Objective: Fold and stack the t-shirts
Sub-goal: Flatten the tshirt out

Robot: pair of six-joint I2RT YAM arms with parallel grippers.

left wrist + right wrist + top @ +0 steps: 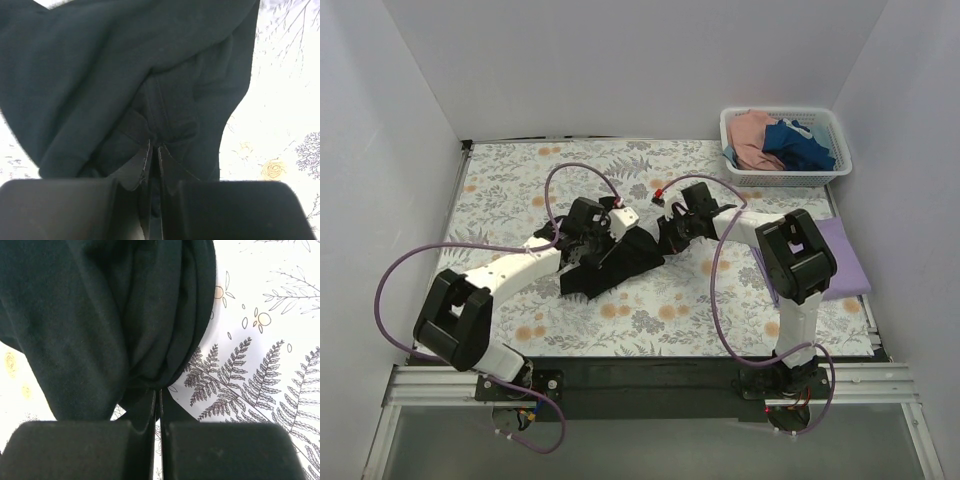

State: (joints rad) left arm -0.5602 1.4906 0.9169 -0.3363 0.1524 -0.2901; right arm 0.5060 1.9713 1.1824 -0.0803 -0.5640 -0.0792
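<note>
Both sets of jaws are hidden from above, where the black t-shirt (625, 262) lies bunched in the middle of the table (520, 180) between the two wrists. The wrist views do show them. The left gripper (154, 150) is pinched almost together on a dark fold, and the right gripper (158, 392) is clamped likewise on the shirt's rounded edge. Only the top view shows the lavender t-shirt (850, 260), partly covered by the right arm. It also shows the pink t-shirt (750, 135) and dark blue t-shirt (802, 146) heaped in the white basket (785, 112).

The black t-shirt (625, 265) bunches mid-table. The lattice basket (790, 179) blocks the far right corner. The far-left tabletop (510, 170) lies open.
</note>
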